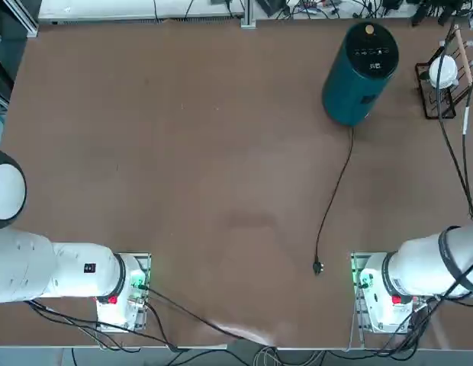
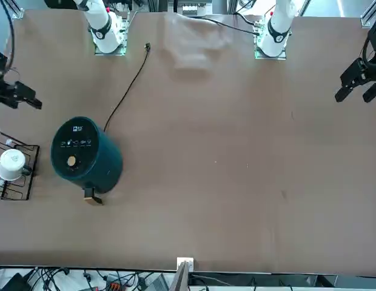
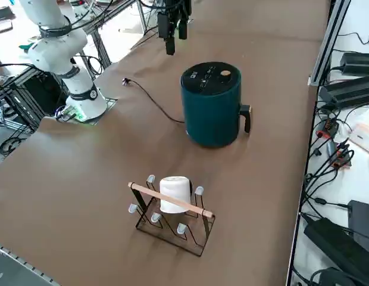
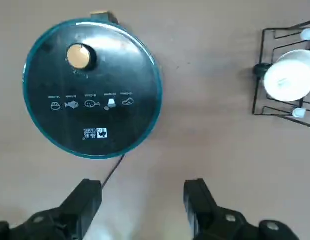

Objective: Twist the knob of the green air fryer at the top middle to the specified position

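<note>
The green air fryer point(image 1: 357, 76) point(image 2: 88, 159) point(image 3: 211, 107) point(image 4: 92, 87) stands upright at the far right part of the table. The small tan knob point(image 1: 369, 30) point(image 2: 71, 161) point(image 3: 225, 74) point(image 4: 80, 56) sits near the far edge of its black top, beyond a row of white markings. My right gripper point(image 4: 142, 200) point(image 2: 27, 97) point(image 3: 175, 39) hangs open well above the table, on the near side of the fryer and apart from it. Nothing is between its fingers point(image 4: 87, 197).
A black wire rack point(image 1: 442, 95) point(image 3: 172, 229) point(image 4: 260, 90) holding a white cup point(image 2: 11, 165) stands right of the fryer. The fryer's thin black cord point(image 1: 336, 194) runs toward my base and ends in a loose plug point(image 1: 318, 267).
</note>
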Robot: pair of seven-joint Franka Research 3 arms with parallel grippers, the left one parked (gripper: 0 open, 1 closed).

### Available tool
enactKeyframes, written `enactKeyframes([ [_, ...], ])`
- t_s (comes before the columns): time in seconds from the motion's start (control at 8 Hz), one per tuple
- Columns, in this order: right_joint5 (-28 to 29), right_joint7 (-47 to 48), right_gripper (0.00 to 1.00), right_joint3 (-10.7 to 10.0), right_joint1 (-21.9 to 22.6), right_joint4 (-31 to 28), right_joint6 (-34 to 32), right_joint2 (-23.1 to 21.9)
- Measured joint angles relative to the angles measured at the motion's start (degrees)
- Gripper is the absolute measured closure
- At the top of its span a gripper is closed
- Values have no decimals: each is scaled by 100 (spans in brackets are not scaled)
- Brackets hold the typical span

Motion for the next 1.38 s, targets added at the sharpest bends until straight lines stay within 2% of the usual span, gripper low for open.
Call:
enactKeyframes([
  [0.25, 1, 0, 0, 12, 79, -88, 449, 173],
  [0.88, 6, 350, 0, 24, 605, -193, 1911, 1054],
  [1.38, 101, 428, 0, 23, 678, -193, 2196, 1225],
])
